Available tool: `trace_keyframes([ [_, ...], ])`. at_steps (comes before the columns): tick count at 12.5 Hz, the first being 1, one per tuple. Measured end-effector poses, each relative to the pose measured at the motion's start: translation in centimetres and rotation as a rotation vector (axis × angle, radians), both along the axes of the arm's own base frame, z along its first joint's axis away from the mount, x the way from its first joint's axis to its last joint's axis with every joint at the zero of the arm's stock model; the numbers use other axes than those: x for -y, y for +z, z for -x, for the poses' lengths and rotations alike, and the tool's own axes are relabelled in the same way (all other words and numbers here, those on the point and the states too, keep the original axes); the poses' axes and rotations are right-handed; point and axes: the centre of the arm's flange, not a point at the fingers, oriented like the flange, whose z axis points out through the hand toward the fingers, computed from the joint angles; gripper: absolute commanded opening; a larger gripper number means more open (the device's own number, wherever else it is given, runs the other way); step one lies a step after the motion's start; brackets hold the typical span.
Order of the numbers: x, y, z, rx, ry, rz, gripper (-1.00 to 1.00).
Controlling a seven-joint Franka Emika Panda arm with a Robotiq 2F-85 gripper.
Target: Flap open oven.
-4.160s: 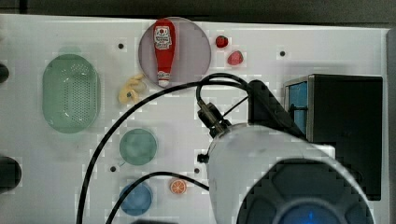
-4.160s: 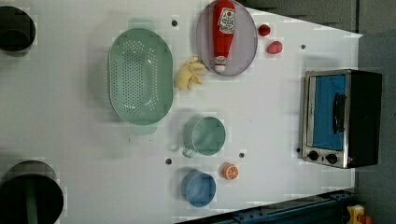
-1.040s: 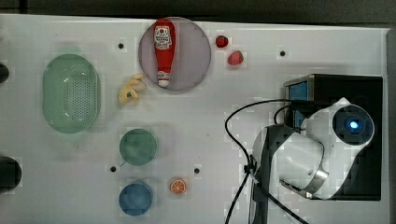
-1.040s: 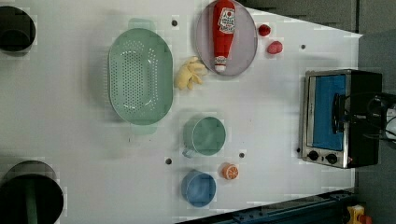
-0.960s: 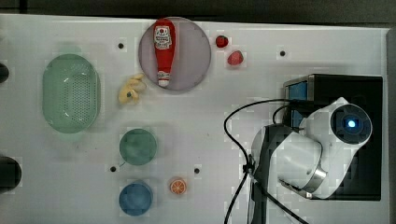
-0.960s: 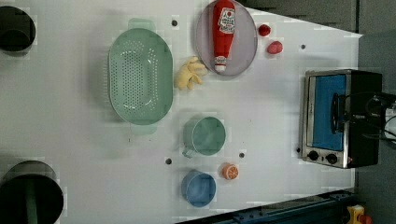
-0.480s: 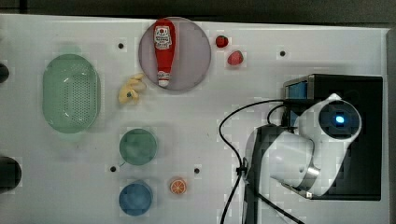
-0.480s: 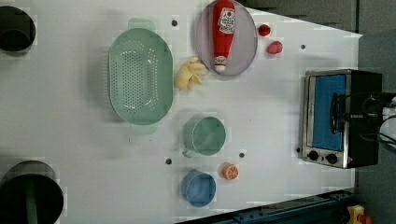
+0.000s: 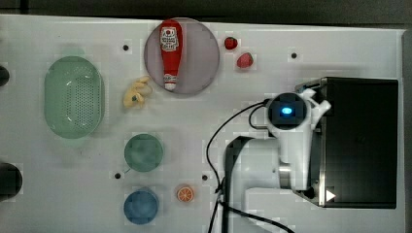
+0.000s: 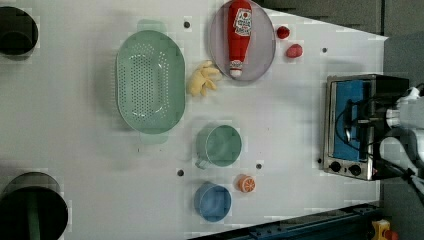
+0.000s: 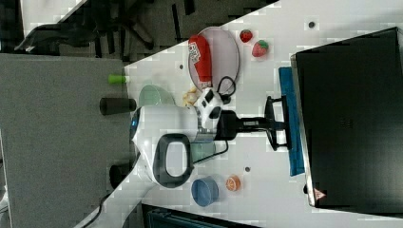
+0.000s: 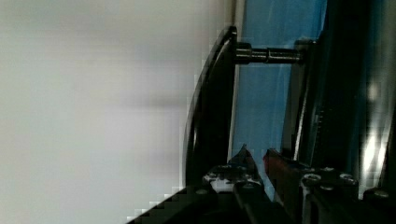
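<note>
White pegboard table (image 9: pixel 272 58), gripper (image 11: pixel 274 124) narrowly parted beside the oven (image 11: pixel 349 118) door handle (image 11: pixel 285 124), grip unclear.

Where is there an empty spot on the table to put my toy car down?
Bare table lies on the left view's left, between the green colander and the dark round things at the corners. Another free patch sits between the purple plate and the oven. It is crowded around the green cup, blue bowl and orange slice.
</note>
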Motion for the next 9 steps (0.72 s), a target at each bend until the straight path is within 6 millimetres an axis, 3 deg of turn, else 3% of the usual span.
trace_keyframes([
  [4,-5.3,-3.4,-1.1,-0.010,0.014,0.093,-0.65],
  [9,-12.0,-10.4,-1.0,-0.030,0.082,0.220,-0.65],
])
